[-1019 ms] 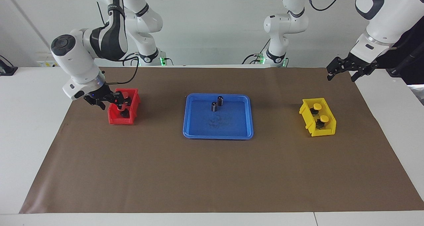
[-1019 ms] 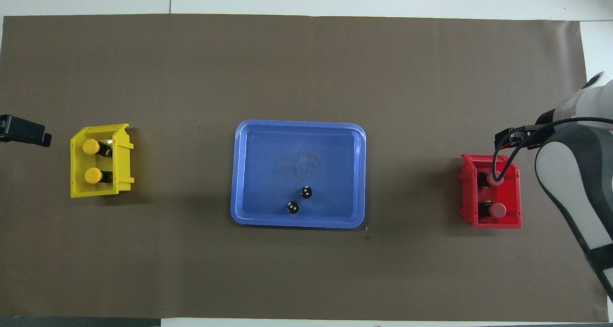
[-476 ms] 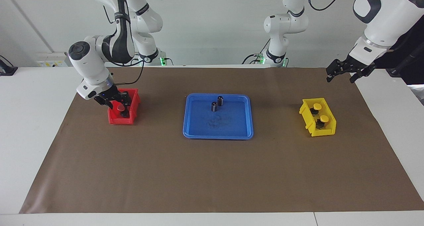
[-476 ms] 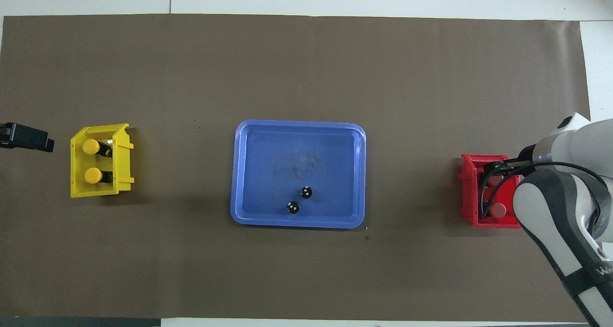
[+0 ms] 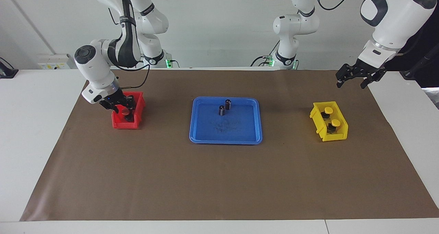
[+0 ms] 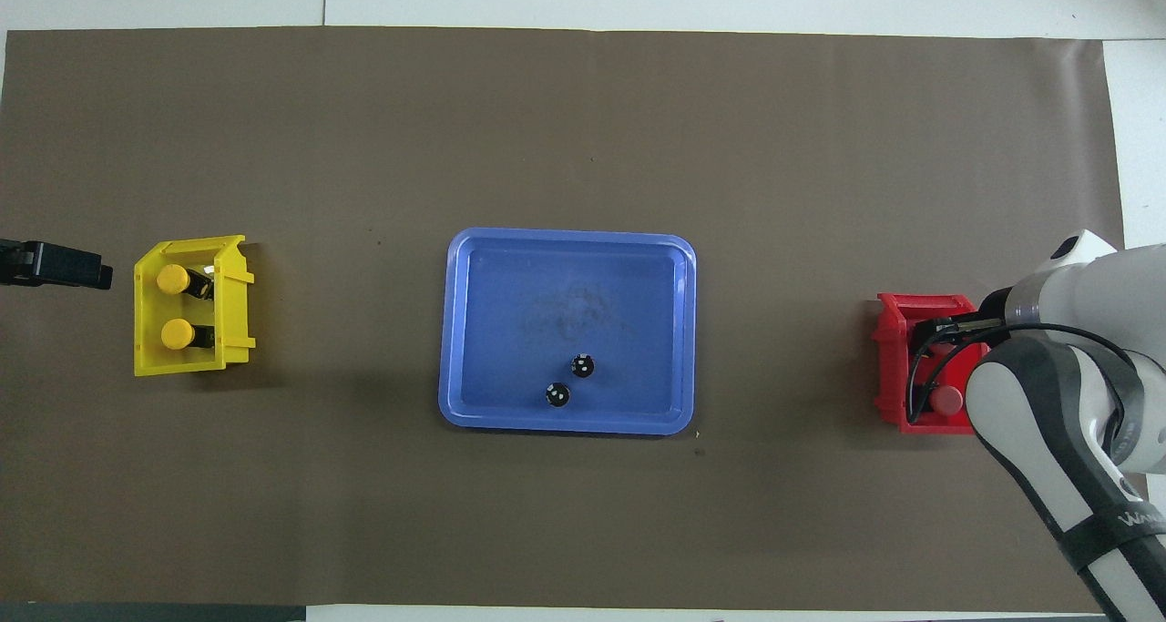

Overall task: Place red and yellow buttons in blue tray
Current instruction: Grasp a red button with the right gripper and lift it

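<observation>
The blue tray (image 5: 226, 140) (image 6: 565, 424) lies mid-table. Two yellow buttons (image 5: 328, 110) (image 6: 170, 280) sit in a small yellow bin (image 5: 339, 134) (image 6: 235, 312) toward the left arm's end. A small red bin (image 5: 120, 124) (image 6: 888, 367) stands toward the right arm's end, and my right gripper (image 5: 122, 105) (image 6: 938, 328) is down at its mouth. One red button (image 5: 126, 112) (image 6: 947, 401) shows beside the gripper; I cannot tell whether the gripper holds anything. My left gripper (image 5: 355, 78) (image 6: 55, 265) hangs open and empty over the mat beside the yellow bin.
Two dark capless cylinders (image 5: 228, 104) (image 6: 583, 365) stand in the tray, near its edge closest to the robots. A brown mat (image 5: 219, 186) covers the white table. In the overhead view the right arm's forearm covers part of the red bin.
The right arm swung in toward the red bin and its gripper came over the bin's inside. The left gripper drifted a little toward the yellow bin.
</observation>
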Controlling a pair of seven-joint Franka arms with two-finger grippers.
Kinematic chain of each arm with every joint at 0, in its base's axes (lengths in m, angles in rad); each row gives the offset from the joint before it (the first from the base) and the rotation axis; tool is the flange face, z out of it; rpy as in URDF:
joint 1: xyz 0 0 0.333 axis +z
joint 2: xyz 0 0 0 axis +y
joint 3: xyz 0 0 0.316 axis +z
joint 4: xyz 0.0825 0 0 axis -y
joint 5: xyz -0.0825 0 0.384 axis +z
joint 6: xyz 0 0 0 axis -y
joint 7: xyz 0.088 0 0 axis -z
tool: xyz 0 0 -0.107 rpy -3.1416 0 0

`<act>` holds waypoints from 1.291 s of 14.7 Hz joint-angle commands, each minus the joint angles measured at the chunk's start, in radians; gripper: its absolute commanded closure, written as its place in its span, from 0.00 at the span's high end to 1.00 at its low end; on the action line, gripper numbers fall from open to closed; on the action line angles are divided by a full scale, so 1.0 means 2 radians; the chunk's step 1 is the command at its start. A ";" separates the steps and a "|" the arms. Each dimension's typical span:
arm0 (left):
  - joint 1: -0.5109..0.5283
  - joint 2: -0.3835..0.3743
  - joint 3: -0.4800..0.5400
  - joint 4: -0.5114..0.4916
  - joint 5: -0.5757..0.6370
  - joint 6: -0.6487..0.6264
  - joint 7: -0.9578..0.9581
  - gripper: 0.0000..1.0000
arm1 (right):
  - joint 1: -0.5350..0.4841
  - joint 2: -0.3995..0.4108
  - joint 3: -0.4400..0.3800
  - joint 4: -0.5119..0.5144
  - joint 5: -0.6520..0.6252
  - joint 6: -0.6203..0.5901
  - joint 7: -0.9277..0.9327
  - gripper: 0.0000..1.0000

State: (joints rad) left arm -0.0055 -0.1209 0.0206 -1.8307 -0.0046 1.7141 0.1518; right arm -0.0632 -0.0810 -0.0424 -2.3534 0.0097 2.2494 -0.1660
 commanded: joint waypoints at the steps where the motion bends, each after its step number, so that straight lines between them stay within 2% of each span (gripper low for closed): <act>1: 0.009 -0.015 -0.003 -0.018 0.001 0.013 0.008 1.00 | -0.004 -0.010 0.003 -0.014 -0.002 0.013 -0.009 0.63; 11: 0.011 -0.014 -0.003 -0.017 0.001 0.016 0.005 1.00 | -0.006 -0.002 0.003 -0.031 -0.002 0.047 -0.012 0.61; 15: 0.011 -0.015 -0.003 -0.017 0.001 0.016 0.005 1.00 | -0.006 -0.002 0.003 -0.031 -0.002 0.043 -0.014 0.46; 19: 0.011 -0.015 -0.003 -0.018 0.001 0.012 0.005 1.00 | -0.004 0.002 0.003 -0.011 -0.001 0.020 -0.014 0.27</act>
State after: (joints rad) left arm 0.0077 -0.1214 0.0208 -1.8346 -0.0046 1.7272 0.1519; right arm -0.0628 -0.0784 -0.0422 -2.3990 0.0097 2.3176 -0.1694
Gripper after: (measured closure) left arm 0.000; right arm 0.581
